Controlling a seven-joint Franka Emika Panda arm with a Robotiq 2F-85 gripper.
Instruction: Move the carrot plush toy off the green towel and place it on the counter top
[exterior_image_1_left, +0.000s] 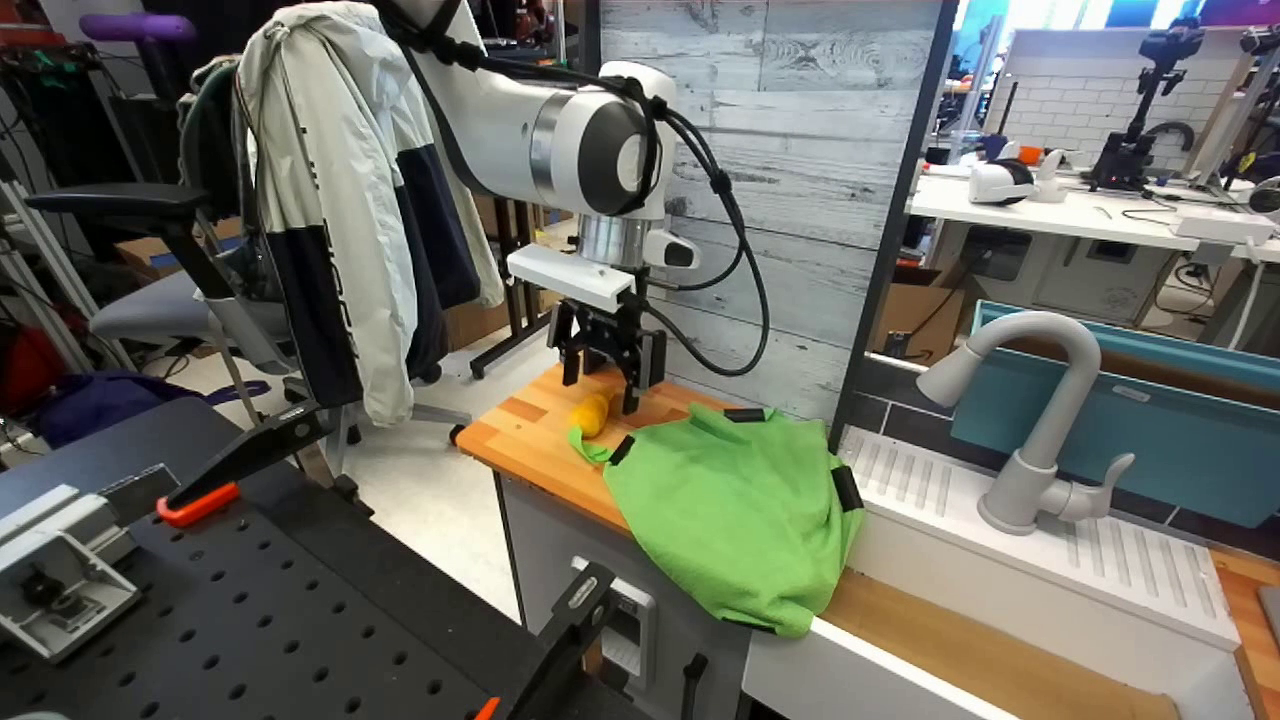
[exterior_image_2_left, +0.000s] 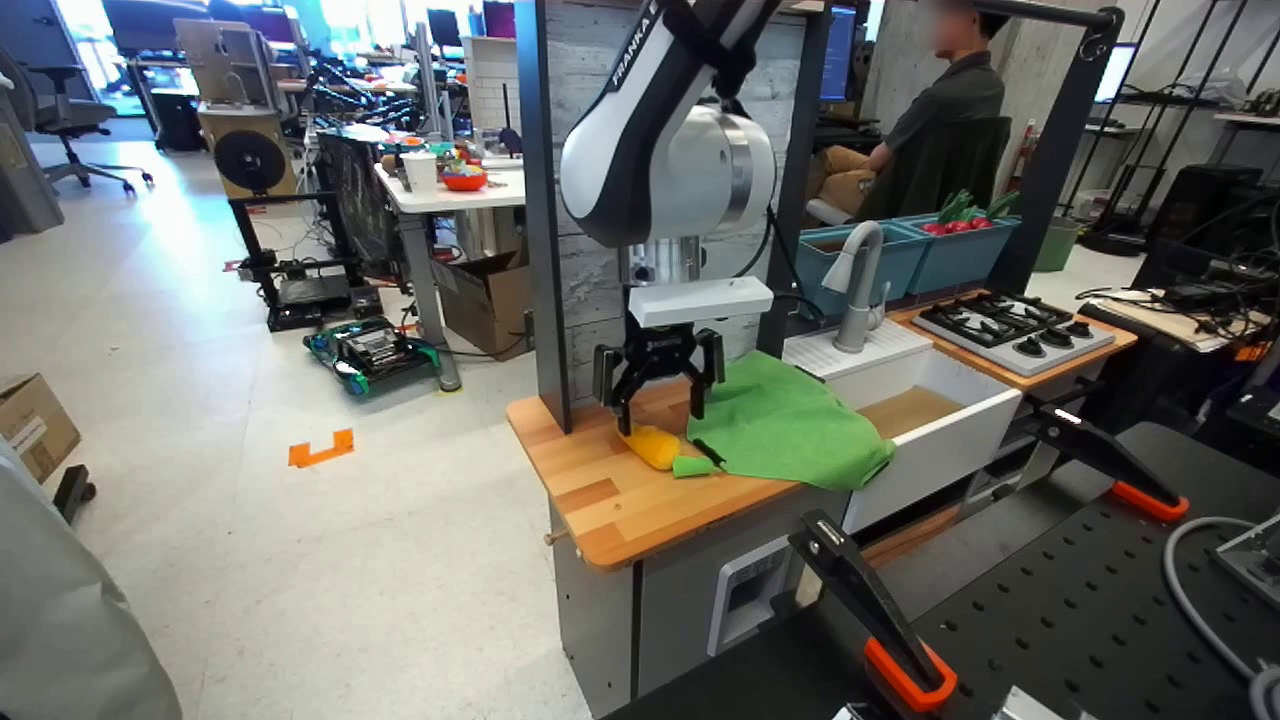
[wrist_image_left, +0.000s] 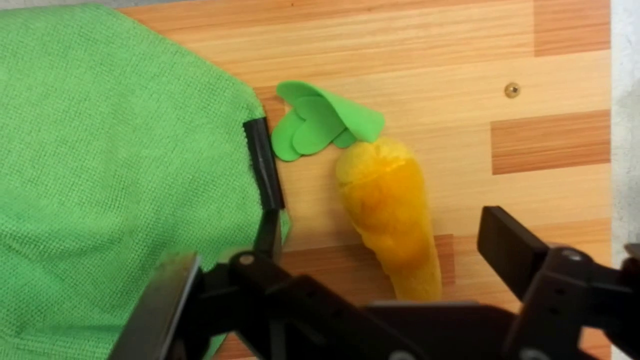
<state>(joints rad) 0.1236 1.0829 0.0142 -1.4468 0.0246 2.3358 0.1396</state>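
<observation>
The orange carrot plush lies on the wooden counter top in both exterior views. In the wrist view, the carrot has green leaves close beside the towel's black edge strip; I cannot tell if they touch. Its thin tip is hidden by the gripper. The green towel lies rumpled over the counter and the sink's edge, also in an exterior view and the wrist view. My gripper is open and empty above the carrot, its fingers apart on either side.
A grey faucet and white sink stand beyond the towel. A grey wood panel rises behind the counter. A black perforated table with clamps stands in front. A stove sits past the sink.
</observation>
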